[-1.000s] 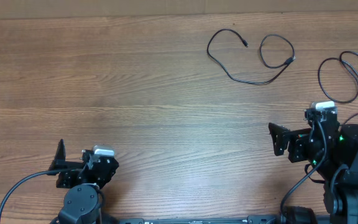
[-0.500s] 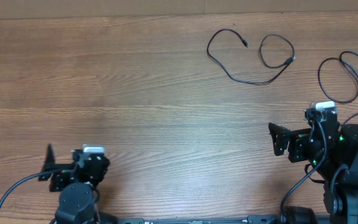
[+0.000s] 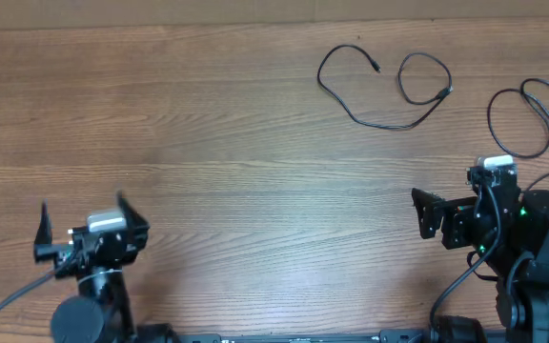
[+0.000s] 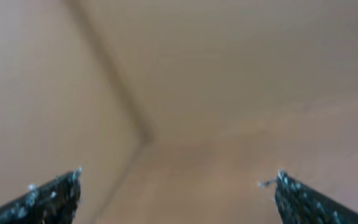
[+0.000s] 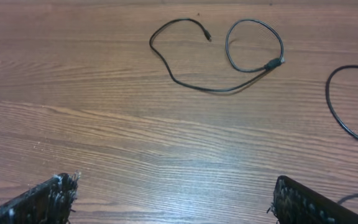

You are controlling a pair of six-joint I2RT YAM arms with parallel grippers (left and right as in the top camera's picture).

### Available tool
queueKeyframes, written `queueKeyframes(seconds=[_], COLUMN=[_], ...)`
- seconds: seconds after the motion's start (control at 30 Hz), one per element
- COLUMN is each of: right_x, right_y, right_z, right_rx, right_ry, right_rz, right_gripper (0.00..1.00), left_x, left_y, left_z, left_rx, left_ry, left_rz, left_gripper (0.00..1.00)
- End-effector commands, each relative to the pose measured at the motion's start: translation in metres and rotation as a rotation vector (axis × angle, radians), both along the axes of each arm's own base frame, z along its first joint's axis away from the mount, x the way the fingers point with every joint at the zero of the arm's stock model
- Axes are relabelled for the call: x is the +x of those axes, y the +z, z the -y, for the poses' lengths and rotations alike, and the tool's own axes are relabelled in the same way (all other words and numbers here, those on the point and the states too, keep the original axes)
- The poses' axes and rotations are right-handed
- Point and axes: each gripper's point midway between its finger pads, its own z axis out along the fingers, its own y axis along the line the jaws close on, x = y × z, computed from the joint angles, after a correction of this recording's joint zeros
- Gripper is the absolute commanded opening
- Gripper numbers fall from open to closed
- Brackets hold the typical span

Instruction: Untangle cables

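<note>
Left gripper spread wide, high above the table edge — perhaps tilted upward — right gripper likewise apart.

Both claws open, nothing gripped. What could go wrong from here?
1. The coiled black cable lies close to the right arm; a reach may snag or drag it.
2. The thin black two-loop cable lies flat on the wooden table, so the right claw may slip off it.
3. The left claw sits far away, its view blurred with no cable visible.
</note>
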Motion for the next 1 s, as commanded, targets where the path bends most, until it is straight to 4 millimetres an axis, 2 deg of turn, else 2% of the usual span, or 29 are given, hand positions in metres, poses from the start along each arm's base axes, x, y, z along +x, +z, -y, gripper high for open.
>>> queueKeyframes(seconds=[0.0,0.07,0.17,0.3,0.43,0.53,0.73,0.97], right_x=[0.0,0.0,0.0,0.0,0.0,0.0,0.0,0.0], right_y=[0.0,0.0,0.0,0.0,0.0,0.001,0.001,0.0], right_z=[0.0,0.0,0.0,0.0,0.0,0.0,0.0,0.0], right_rx=[-0.001,-0.001,-0.001,-0.001,-0.001,-0.001,-0.001,-0.001], right_ry=[-0.001,-0.001,-0.001,-0.001,-0.001,-0.001,-0.001,-0.001], right_rz=[0.004,0.004,0.004,0.004,0.004,0.004,0.004,0.004], right_gripper=[1.0,1.0,1.0,1.0,1.0,1.0,1.0,1.0], left_x=[0.011,0.016,0.022,0.03,0.039,0.041,0.042,0.038], left_y=[0.016,0.016,0.004,-0.021,-0.057,-0.073,-0.112,-0.133], left_z=[0.064,0.061,0.058,0.055,0.033,0.028,0.029,0.021], left_rx=[-0.043,-0.136,-0.212,-0.284,-0.46,-0.527,-0.551,-0.495], left_ry=[-0.408,-0.413,-0.418,-0.407,-0.28,-0.237,-0.207,-0.139], left_rz=[0.121,0.186,0.212,0.189,0.183,0.206,0.159,0.078], left_gripper=[1.0,1.0,1.0,0.99,1.0,1.0,1.0,0.99])
